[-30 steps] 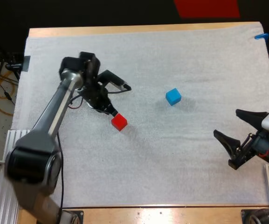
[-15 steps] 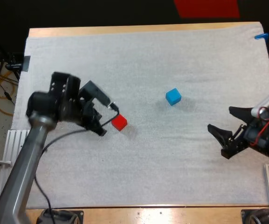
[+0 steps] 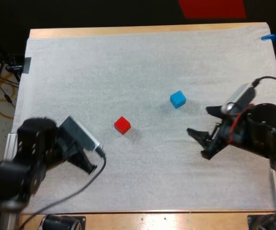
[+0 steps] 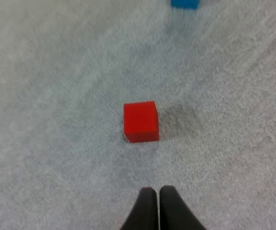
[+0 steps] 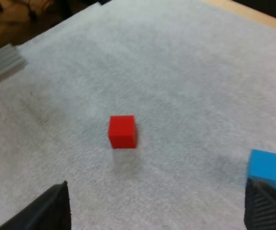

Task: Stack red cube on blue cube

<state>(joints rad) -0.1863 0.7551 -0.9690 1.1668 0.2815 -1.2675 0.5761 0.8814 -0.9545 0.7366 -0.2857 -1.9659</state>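
Red cube [image 3: 122, 125]: place unchanged from the earlier frame, though the left gripper [image 4: 153, 190] had drawn back from beside it to the mat's near left. It sat flat on the white mat [image 3: 128, 62], unheld and well apart from the blue cube [image 3: 178, 99].
Left gripper: fingers pressed together on nothing.
Right gripper [image 3: 198, 120]: had advanced toward the cubes, fingers wide apart.
Risk, judged: the right fingers were high and well clear of the blue cube, but reaching for red might knock it aside. An off-centre closure could skid the red cube.
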